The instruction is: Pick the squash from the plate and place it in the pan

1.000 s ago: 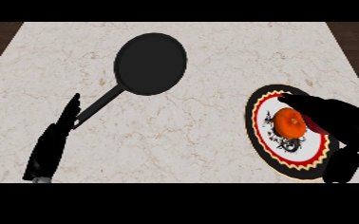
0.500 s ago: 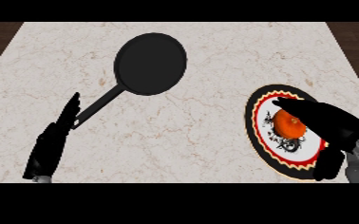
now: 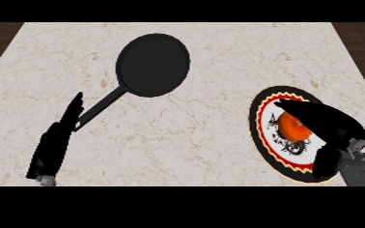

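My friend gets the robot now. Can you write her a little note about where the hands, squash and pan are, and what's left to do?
Right robot hand: over the plate, open fingers reaching over the squash, which is not lifted yet.
Left robot hand: open, resting at lower left beside the pan's handle.
Pan: upper middle of the counter, nothing in it.
Under way: the reach to the squash.
Left: grip it, lift it, carry it left to the pan, set it inside.

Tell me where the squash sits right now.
In the head view the orange squash lies on the patterned plate at the counter's right side, with the open right hand reaching over it; the pan is off to the upper left.
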Robot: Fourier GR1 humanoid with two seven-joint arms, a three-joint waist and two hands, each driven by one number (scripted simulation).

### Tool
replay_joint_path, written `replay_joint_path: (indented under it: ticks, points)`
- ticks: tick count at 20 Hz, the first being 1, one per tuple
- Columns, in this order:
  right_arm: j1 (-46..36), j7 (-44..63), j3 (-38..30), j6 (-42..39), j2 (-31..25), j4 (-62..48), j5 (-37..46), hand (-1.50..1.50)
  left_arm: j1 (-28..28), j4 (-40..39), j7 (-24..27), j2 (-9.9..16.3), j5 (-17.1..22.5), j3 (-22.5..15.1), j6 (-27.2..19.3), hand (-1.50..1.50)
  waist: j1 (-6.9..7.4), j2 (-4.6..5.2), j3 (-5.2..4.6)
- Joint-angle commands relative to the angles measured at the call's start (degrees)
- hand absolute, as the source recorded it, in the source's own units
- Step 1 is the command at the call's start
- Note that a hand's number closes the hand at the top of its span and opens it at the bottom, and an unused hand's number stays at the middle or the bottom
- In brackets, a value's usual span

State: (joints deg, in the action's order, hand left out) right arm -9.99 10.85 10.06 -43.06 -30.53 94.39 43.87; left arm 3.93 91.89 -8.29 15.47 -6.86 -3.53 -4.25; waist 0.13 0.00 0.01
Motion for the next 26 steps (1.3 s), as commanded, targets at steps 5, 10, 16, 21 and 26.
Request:
replay_joint_path:
  ticks: [5, 10, 16, 21, 26]
  points:
    - [-1.0, -3.2, -1.0, 1.6, 4.3, -3.2, 3.7, 1.50, 1.7, -0.4, 2.5, -0.6, 0.0, 2.8, 3.5, 0.00, -0.01, -0.02, -0.02]
    - [-0.2, -10.5, -4.6, 4.6, 3.5, -8.7, 2.2, 1.50, 3.4, 3.7, 0.2, -0.5, 0.2, 3.7, 4.3, 0.00, 0.05, -0.03, -0.01]
    - [3.4, -9.8, -4.5, 3.2, 6.4, -5.1, 2.1, 1.50, 4.2, 4.4, -0.1, -3.3, -3.7, 2.0, 2.5, 0.00, -0.11, -0.10, -0.01]
    - [3.8, 19.4, -10.8, 10.6, 22.8, -9.0, 5.9, 1.50, 1.5, 0.7, 0.4, -2.4, -3.1, 3.5, 2.3, 0.00, -1.79, -0.41, -0.20]
    - [4.9, 38.8, -9.6, 21.8, 30.1, -1.3, 16.0, 1.50, 2.3, -0.2, 0.9, -2.7, -2.7, 3.7, 2.4, 0.00, -2.38, -0.94, -0.48]
